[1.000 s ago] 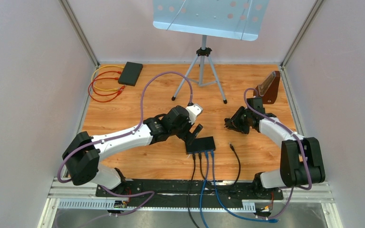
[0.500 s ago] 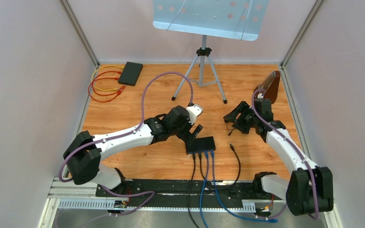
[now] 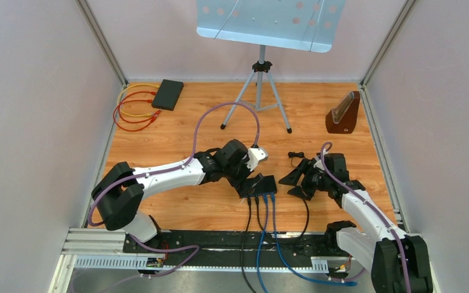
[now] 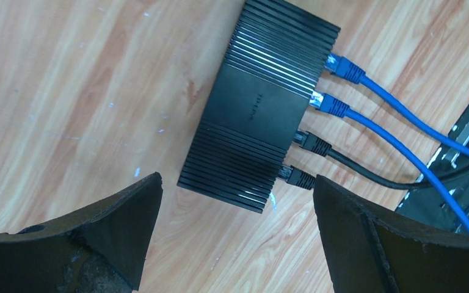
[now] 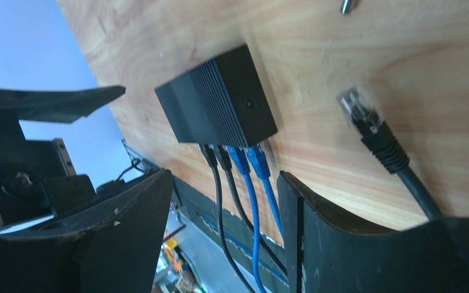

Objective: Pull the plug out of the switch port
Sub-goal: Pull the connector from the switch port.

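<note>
The black ribbed switch point(image 4: 262, 110) lies flat on the wooden table. Two blue plugs point(image 4: 345, 67) and two black plugs point(image 4: 311, 143) sit in its ports on the near side. My left gripper point(image 4: 237, 189) hangs open over the switch's point(image 3: 267, 182) left end, holding nothing. My right gripper point(image 5: 221, 178) is open and empty just right of the switch point(image 5: 220, 101), pointing at it low over the table. A loose black plug point(image 5: 366, 125) on its cable lies on the wood beside the right fingers. From above, the right gripper point(image 3: 294, 183) is a short gap away from the switch.
A tripod stand point(image 3: 259, 91) is at the back centre. A black box point(image 3: 168, 94) with red and yellow cables point(image 3: 133, 111) lies back left. A brown wedge-shaped object point(image 3: 344, 114) sits back right. The cables run over the front rail point(image 3: 220, 241).
The right arm swung from the back right down towards the switch, and its jaws opened wider. The left gripper shifted slightly closer over the switch.
</note>
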Available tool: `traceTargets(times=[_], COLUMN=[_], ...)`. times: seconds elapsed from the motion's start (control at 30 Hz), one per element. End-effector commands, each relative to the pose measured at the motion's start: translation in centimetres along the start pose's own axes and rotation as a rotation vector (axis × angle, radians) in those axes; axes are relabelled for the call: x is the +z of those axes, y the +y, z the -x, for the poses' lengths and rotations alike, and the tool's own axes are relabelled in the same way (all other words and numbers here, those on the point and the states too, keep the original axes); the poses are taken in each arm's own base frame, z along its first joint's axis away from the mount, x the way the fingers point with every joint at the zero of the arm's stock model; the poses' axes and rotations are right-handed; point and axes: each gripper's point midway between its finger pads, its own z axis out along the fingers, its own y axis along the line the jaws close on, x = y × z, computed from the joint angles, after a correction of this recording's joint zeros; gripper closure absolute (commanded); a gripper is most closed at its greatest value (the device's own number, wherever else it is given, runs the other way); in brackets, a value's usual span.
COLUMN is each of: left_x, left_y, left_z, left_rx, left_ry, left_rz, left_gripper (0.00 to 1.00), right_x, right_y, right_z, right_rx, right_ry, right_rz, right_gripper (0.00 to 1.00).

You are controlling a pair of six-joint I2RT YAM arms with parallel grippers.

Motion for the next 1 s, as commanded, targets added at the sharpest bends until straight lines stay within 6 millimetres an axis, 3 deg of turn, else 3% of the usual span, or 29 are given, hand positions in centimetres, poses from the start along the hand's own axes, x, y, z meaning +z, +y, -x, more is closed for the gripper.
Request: traceTargets(times=[0.0, 0.27, 0.5, 0.97], left_x=[0.3, 2.5, 3.9, 4.6], left_y=[-0.9, -0.6, -0.6, 0.2], left_z=[0.8, 0.0, -0.3, -2.5], left_rx=[0.087, 0.181, 0.198, 0.239], left_ry=[0.007, 0.103, 0.131, 0.217], left_rz=[-0.062, -0.049, -0.060, -0.044], left_gripper=[0.00, 0.00, 0.01, 0.25], right_x=[-0.1, 1.0, 1.5, 3.8], right_y=[1.0, -0.9, -1.9, -1.5], right_z=[-1.7, -3.9, -4.3, -2.9], right_rx=[-0.035, 0.009, 0.022, 0.052], right_ry=[0.067, 0.141, 0.155, 0.177], right_rz=[0.086, 0.098, 0.082, 0.051], right_gripper=[0.37, 0.37, 0.37, 0.44])
